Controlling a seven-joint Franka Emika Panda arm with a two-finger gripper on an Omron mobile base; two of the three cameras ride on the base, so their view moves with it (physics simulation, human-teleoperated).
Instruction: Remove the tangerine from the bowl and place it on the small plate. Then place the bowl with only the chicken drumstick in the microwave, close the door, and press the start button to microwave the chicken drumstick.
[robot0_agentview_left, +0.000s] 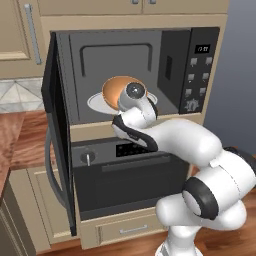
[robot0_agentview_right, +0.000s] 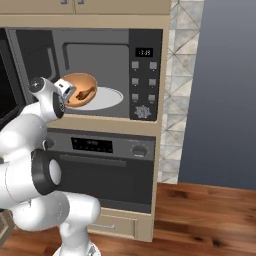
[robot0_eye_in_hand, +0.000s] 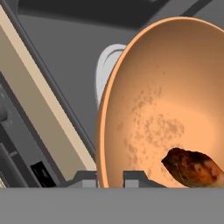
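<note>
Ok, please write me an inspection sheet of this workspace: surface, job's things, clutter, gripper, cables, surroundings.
Surface: grey-white turntable inside the microwave.
Job's things: bowl held at the microwave opening, tilted in the right base view; chicken drumstick inside it; door open.
Clutter: nothing seen.
Gripper: gripper shut on the bowl's rim.
Cables: nothing seen.
Surroundings: oven below the microwave, wood floor, grey wall.

You can make out one readable item: the lit clock display (robot0_agentview_right: 144, 52) at the top of the microwave's button panel (robot0_agentview_right: 145, 80), up and to the right of the gripper (robot0_agentview_right: 70, 90), reading roughly 13:35. The oven's display (robot0_agentview_right: 91, 145) below the gripper is too blurred to read.
</note>
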